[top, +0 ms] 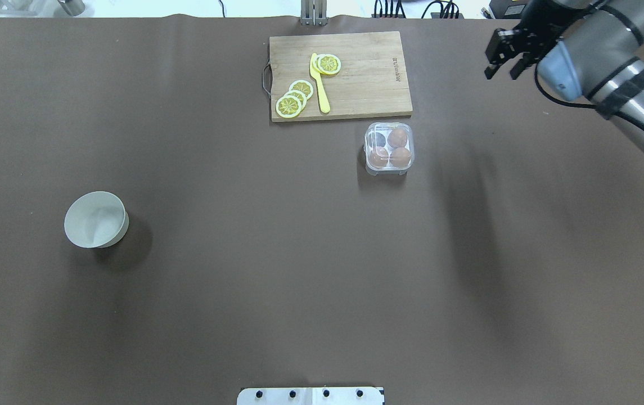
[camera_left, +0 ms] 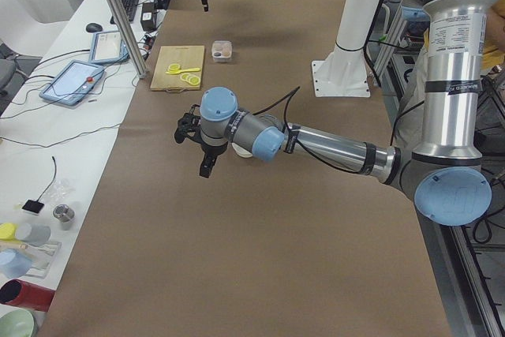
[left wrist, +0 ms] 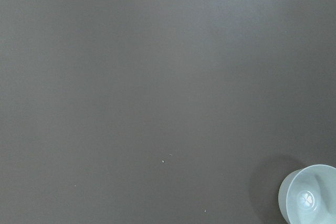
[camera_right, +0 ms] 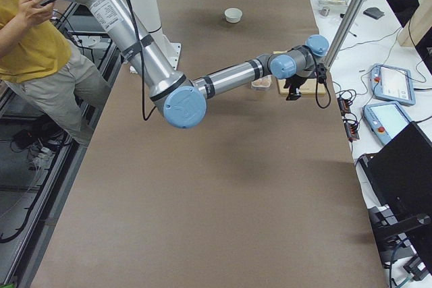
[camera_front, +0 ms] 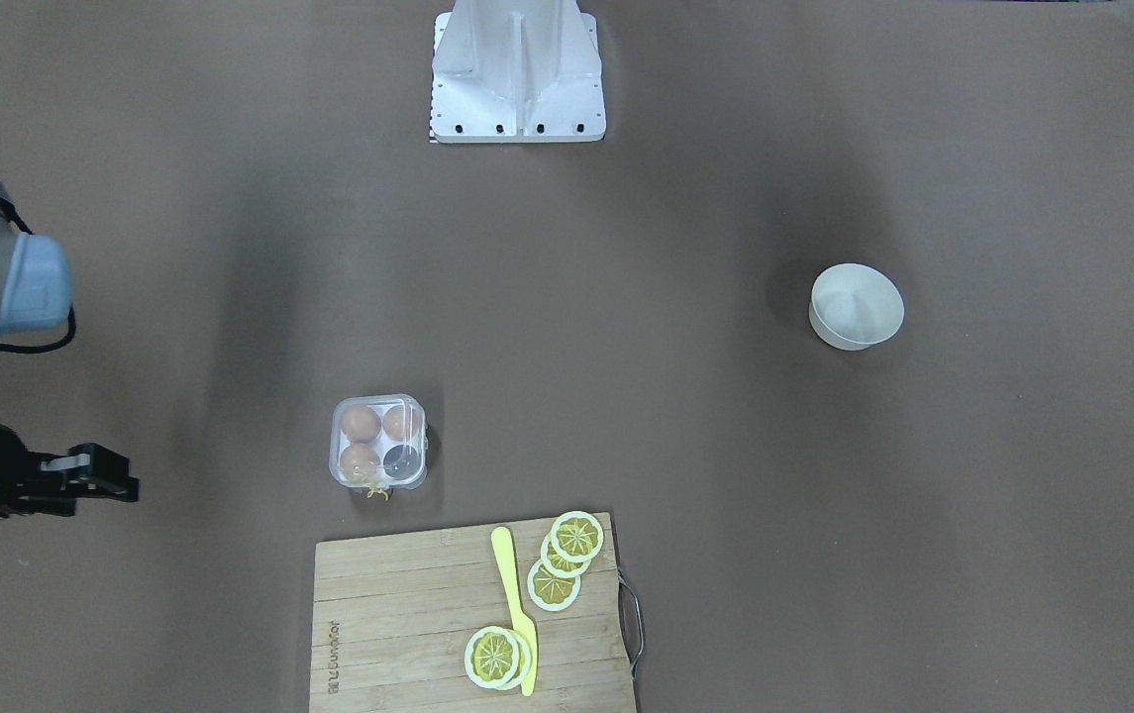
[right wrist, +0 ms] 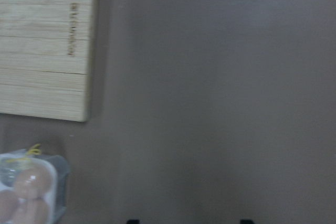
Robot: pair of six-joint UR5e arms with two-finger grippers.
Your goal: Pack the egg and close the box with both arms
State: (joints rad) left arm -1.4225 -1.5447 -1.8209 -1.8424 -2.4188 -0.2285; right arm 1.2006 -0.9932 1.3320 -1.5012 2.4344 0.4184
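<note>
Box [camera_front: 378,443] sits on the bench [camera_front: 725,495], just clear of the cutting board's [camera_front: 398,614] far edge. 3 of its 4 cups are filled. The egg [camera_front: 360,423] is 1 of those 3 and I can't tell which. The 4th cup shows dark and empty. The bowl [camera_front: 857,307] is empty and well apart from the box.

The clear lid looks down over the tray, but no view shows whether it's latched. My read is that packing is done and only the closure check is left.

If it needs seating:
- Use 1 arm to steady a tray wall and the other to press the lid.
- Press flat on the lid's rim on the yellow thread side, not over the eggs.
- Go slow. The case looks light and will likely skate on the bench.

Right gripper [top: 503,68] hangs off beyond the board's corner, well apart from the box. Its jaws are wide apart, holding nothing and touching nothing.

Left gripper [camera_left: 203,162] hangs above the bench near the bowl with nothing in it that I can see. It's cropped in the front view and out of its own wrist view, so I can't tell the jaw gap.
</note>
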